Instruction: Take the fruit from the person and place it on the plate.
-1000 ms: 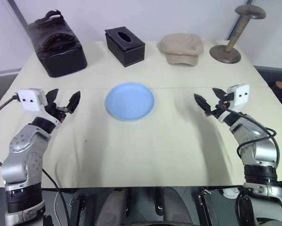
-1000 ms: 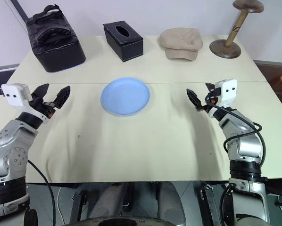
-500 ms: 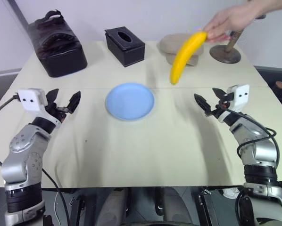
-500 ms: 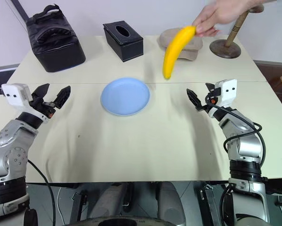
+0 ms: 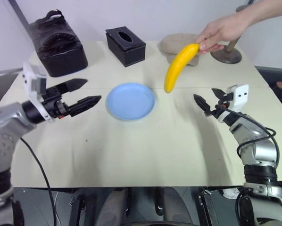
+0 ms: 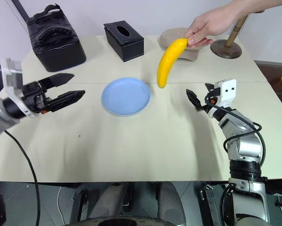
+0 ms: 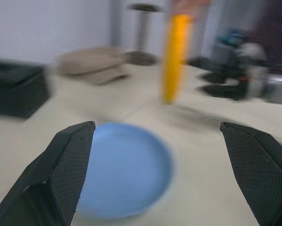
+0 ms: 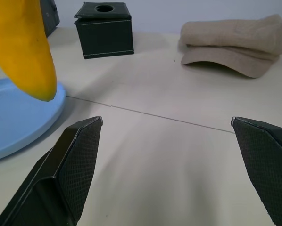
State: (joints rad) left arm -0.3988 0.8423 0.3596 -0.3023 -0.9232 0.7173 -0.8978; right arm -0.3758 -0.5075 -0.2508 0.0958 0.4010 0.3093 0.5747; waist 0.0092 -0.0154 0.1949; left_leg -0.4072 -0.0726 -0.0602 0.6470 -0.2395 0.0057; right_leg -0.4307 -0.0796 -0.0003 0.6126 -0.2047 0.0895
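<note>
From my remote station, I see a person's bare hand (image 5: 221, 32) dangling a smooth, bright yellow curved banana (image 5: 178, 66) above the cream-covered table (image 5: 145, 146), just right of the round light-blue plate (image 5: 130, 100). My left tool (image 5: 87, 92) points across the plate toward the fruit, fingers spread wide, empty. My right tool (image 5: 209, 100), equally open and empty, sits beyond the banana's lower tip, apart from it.

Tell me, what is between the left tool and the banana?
The light-blue plate lies between the open left tool and the banana, which a person's hand holds; the left eye view shows it.
</note>
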